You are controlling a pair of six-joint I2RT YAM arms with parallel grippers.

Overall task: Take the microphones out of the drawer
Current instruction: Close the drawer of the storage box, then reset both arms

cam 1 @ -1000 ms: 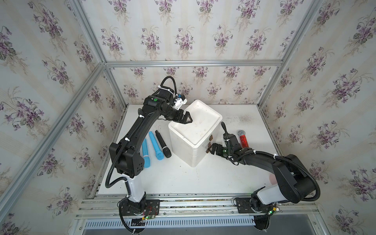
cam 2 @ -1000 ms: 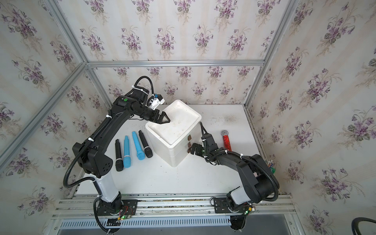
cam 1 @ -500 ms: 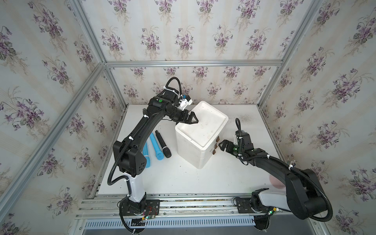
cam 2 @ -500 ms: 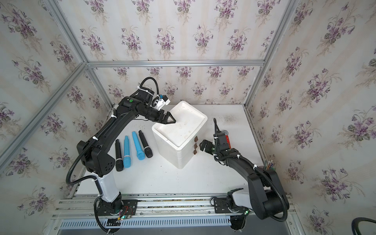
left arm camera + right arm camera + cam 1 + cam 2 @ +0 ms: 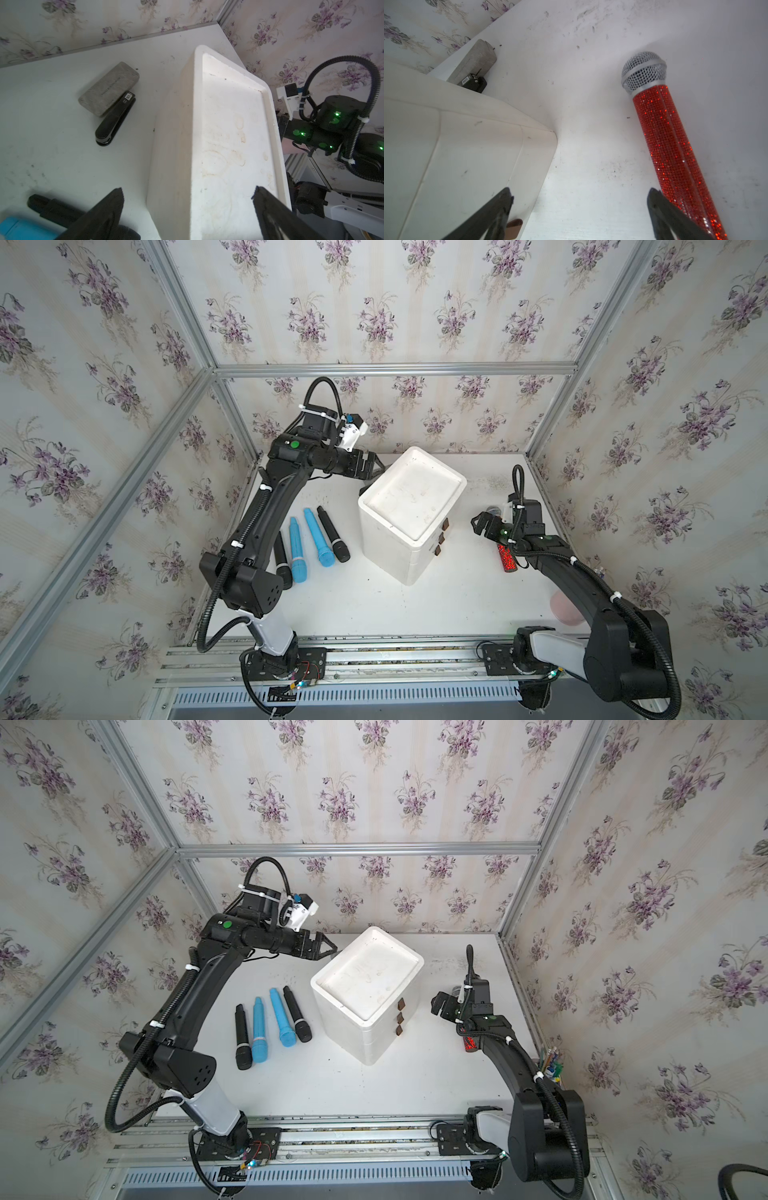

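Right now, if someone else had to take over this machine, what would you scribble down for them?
Left gripper: open, empty, hovering at the back corner of the white drawer unit.
Right gripper: open, empty, clear of the unit, beside the red microphone.
The red microphone lies on the table, right of the unit; I cannot tell whether it came from a drawer.
All three drawers look shut; their contents are hidden.
Left to do: probably pull a handle, check inside, lift out any microphone.
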